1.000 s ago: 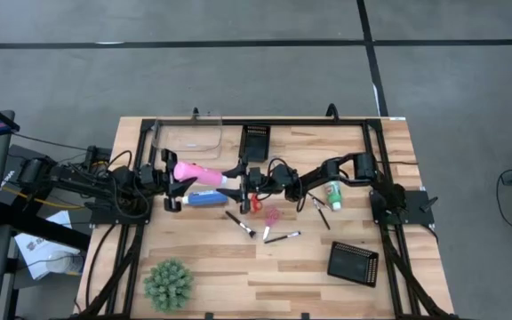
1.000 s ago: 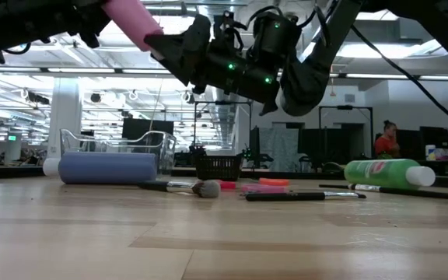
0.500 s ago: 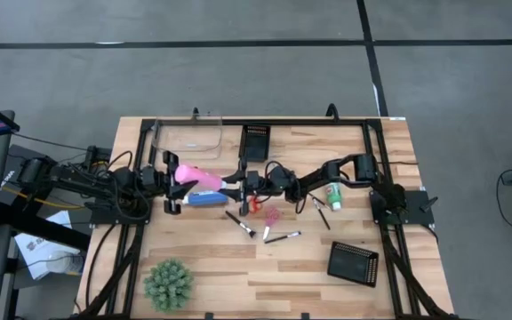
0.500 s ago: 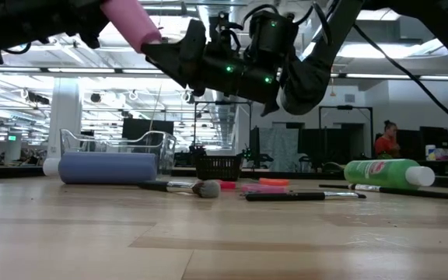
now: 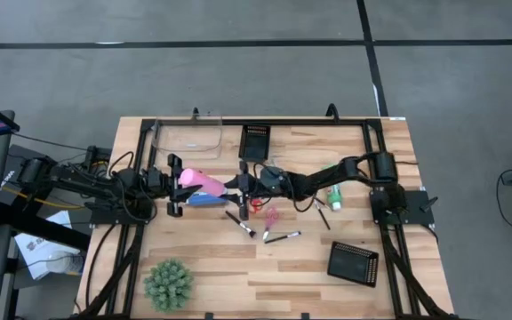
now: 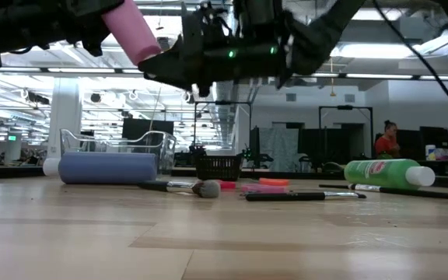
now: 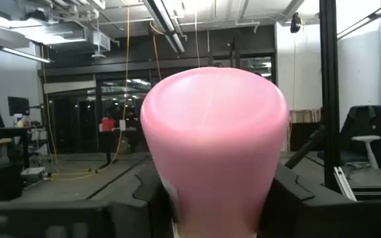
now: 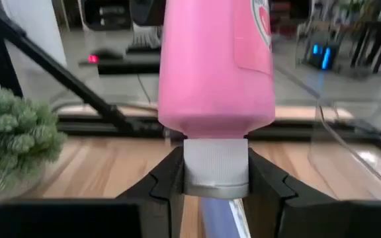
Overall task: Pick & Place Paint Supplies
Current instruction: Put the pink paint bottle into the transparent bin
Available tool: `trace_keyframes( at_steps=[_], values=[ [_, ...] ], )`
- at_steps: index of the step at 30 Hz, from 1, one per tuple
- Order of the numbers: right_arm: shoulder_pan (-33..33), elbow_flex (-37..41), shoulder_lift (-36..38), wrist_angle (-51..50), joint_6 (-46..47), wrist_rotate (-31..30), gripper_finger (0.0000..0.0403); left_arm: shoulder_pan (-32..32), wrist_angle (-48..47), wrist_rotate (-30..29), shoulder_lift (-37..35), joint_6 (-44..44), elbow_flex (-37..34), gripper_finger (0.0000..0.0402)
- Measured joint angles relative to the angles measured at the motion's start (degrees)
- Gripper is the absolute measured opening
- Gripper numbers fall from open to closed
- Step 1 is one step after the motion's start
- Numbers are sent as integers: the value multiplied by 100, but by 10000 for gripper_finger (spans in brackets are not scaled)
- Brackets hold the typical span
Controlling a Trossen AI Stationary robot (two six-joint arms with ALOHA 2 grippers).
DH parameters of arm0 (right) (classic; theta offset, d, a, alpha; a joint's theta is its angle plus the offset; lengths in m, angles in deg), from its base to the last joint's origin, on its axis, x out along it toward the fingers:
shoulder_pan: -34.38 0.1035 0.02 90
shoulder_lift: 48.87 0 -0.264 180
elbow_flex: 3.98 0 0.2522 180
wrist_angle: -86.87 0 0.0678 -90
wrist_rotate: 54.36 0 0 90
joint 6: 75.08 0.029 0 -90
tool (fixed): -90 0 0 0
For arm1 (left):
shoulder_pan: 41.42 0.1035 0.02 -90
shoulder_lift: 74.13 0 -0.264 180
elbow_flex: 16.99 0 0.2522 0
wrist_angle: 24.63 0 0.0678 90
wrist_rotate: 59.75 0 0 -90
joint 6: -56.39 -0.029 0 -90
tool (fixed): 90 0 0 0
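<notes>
Above the table (image 5: pixel 345 227), pink bottle (image 5: pixel 200 180) spans left claw (image 5: pixel 178 184) and right claw (image 5: pixel 238 185)

The table (image 5: pixel 309 284) carries the loose supplies in a row across its middle — one bottle (image 5: pixel 204 200) left, brushes (image 5: pixel 239 223) and scissors (image 5: pixel 256 203) in the centre, another bottle (image 5: pixel 334 196) right. A third bottle (image 5: pixel 201 181) hangs above the first, between both grippers — clear bin (image 5: pixel 188 137) behind

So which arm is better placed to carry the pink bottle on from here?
Probably the left: the right gripper is clamped on the pink bottle's white cap, while the left gripper holds its body mid-air, as in a handover.
</notes>
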Motion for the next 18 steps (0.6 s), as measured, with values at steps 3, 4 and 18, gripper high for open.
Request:
trace_keyframes(
  at_steps=[3,4,18],
  values=[
    [15,-11,406,-1049,0,-24,103,0,-80,-21,15,39,0,151],
    [29,-11,538,-1378,7,-71,103,0,-113,-24,17,47,0,152],
    [48,-296,1572,-4028,372,-86,102,9,-605,53,449,451,37,156]
  ],
)
